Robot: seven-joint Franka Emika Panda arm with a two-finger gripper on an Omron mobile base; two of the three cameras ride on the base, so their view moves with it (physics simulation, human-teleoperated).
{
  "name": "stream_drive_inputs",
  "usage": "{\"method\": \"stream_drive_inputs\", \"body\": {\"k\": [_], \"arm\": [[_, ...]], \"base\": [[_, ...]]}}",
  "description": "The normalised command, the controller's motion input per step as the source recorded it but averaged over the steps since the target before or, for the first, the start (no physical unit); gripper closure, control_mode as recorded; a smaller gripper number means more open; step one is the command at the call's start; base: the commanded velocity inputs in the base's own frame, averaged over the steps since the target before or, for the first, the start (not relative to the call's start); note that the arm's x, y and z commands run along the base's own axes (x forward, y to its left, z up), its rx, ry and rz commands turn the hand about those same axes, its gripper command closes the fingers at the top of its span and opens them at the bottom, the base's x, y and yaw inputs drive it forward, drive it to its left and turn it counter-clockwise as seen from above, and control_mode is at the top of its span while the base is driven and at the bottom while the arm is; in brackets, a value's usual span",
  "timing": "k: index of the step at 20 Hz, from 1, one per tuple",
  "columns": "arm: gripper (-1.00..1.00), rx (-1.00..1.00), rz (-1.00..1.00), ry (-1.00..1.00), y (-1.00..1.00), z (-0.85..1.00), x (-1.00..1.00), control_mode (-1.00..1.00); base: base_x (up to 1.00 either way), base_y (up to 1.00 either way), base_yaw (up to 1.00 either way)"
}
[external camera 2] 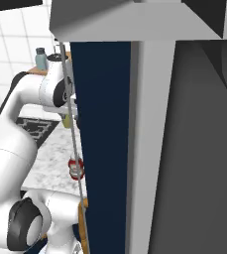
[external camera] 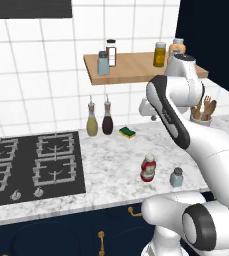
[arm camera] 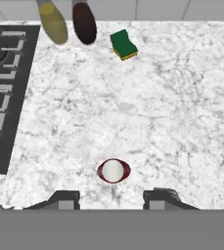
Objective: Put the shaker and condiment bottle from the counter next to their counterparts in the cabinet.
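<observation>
The condiment bottle point(external camera: 148, 167), red with a white band and pale cap, stands upright on the counter point(external camera: 111, 165) near its front edge. In the hand view its cap point(arm camera: 113, 171) lies just above and between my fingertips, some way below them. The shaker point(external camera: 176, 177), pale blue-grey, stands to the bottle's right. My gripper point(arm camera: 112, 199) hangs over the counter, its jaws apart with nothing between them. On the cabinet shelf point(external camera: 136, 70) stand the counterparts: a dark-capped shaker point(external camera: 103, 63), an olive-yellow bottle point(external camera: 159, 54) and an orange-topped bottle point(external camera: 176, 47).
A black hob point(external camera: 31, 165) fills the counter's left. An oil bottle point(external camera: 92, 122), a dark sauce bottle point(external camera: 107, 120) and a green sponge point(external camera: 127, 132) sit by the wall. A utensil pot point(external camera: 202, 114) stands back right. A dark blue panel point(external camera 2: 105, 149) blocks the right base view.
</observation>
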Motion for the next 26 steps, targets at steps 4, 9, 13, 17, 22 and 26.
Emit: {"method": "stream_drive_inputs", "body": {"k": [4, 9, 13, 17, 22, 26], "arm": [[-1.0, 0.02, 0.0, -0.04, -0.15, -0.03, -0.26, -1.0], [-1.0, 0.01, -0.03, -0.22, 0.22, -0.32, -0.53, -1.0], [-1.0, 0.0, -0.46, -0.21, 1.0, -0.41, -0.21, -1.0], [-1.0, -0.05, -0.41, -0.21, 1.0, -0.19, 0.01, -1.0], [-1.0, -0.02, -0.86, -0.02, 0.51, -0.22, 0.24, -1.0], [-1.0, 0.0, -0.92, 0.0, 0.34, -0.03, 0.46, -1.0]], "base": [[0.0, 0.0, 0.0], [0.0, 0.0, 0.0], [0.0, 0.0, 0.0], [0.0, 0.0, 0.0], [0.0, 0.0, 0.0], [0.0, 0.0, 0.0]]}}
